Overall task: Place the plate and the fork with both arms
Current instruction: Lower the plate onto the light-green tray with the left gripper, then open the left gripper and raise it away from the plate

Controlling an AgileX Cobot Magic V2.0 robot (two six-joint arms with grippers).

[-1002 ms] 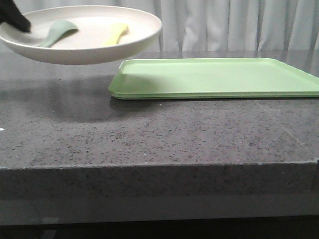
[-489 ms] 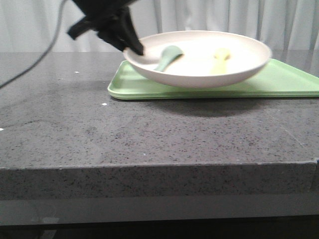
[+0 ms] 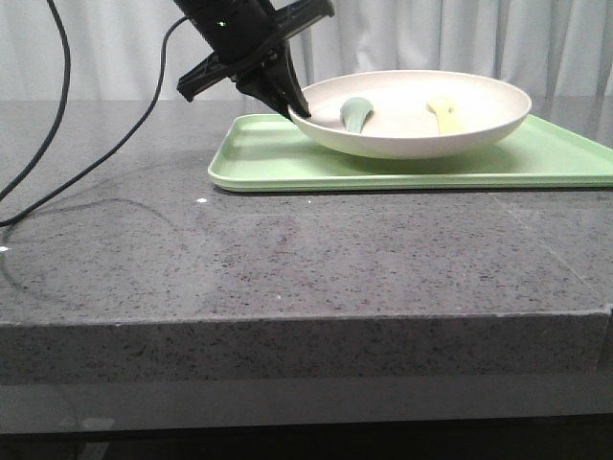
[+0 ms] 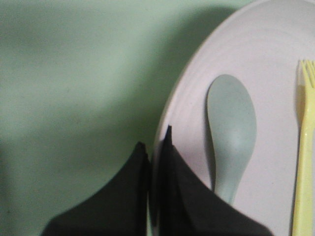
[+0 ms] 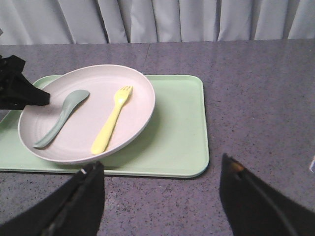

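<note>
The cream plate [image 3: 412, 142] sits low over the middle of the green tray [image 3: 278, 163]; I cannot tell whether it touches the tray. The yellow fork [image 3: 442, 111] lies inside the plate beside a teal spoon [image 3: 356, 113]. My left gripper [image 3: 299, 109] is shut on the plate's left rim. The left wrist view shows this gripper [image 4: 156, 140] pinching the rim of the plate [image 4: 275, 59], with the fork [image 4: 304, 147] further in. My right gripper [image 5: 161, 164] is open over the stone counter, short of the tray [image 5: 182, 123], plate [image 5: 133, 88] and fork [image 5: 112, 120].
The grey speckled counter [image 3: 306, 259] runs in front of the tray, and its front edge is near. The left arm's black cable [image 3: 105, 163] trails across the counter's left side. White curtains [image 5: 162, 19] hang behind. The right part of the tray holds nothing.
The left gripper has carried the plate, with the fork and spoon in it, from the far left rightward and down to the tray.
</note>
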